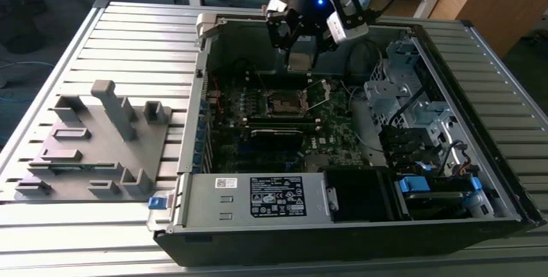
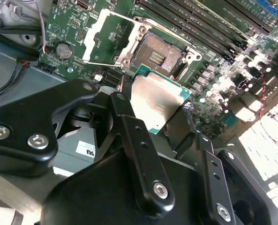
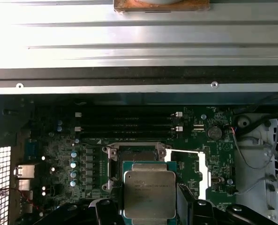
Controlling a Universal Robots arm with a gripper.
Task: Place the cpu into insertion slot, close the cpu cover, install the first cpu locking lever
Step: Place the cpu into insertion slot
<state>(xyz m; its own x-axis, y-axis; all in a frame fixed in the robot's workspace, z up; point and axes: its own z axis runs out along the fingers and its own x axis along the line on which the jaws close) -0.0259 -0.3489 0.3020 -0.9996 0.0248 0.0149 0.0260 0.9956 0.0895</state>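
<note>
My gripper (image 1: 301, 58) hangs over the motherboard inside the open computer case, shut on the cpu (image 2: 155, 101), a flat square chip with a dull silver top and green edge. In both wrist views the black fingers (image 2: 129, 126) press on two opposite sides of the cpu (image 3: 149, 194). The insertion slot (image 2: 160, 54) lies bare on the board just past the chip, and the chip is apart from it. Beside the slot (image 1: 283, 102) the cpu cover (image 2: 108, 40), a thin silver frame, is swung open. I cannot tell the locking lever apart from the socket's other metal parts.
Memory slots (image 3: 127, 124) run along one side of the socket. Drive cages and cables (image 1: 411, 117) fill the case at the exterior view's right, with the power supply (image 1: 256, 197) at the front. A grey fixture plate (image 1: 94, 142) lies on the slatted table at the exterior view's left.
</note>
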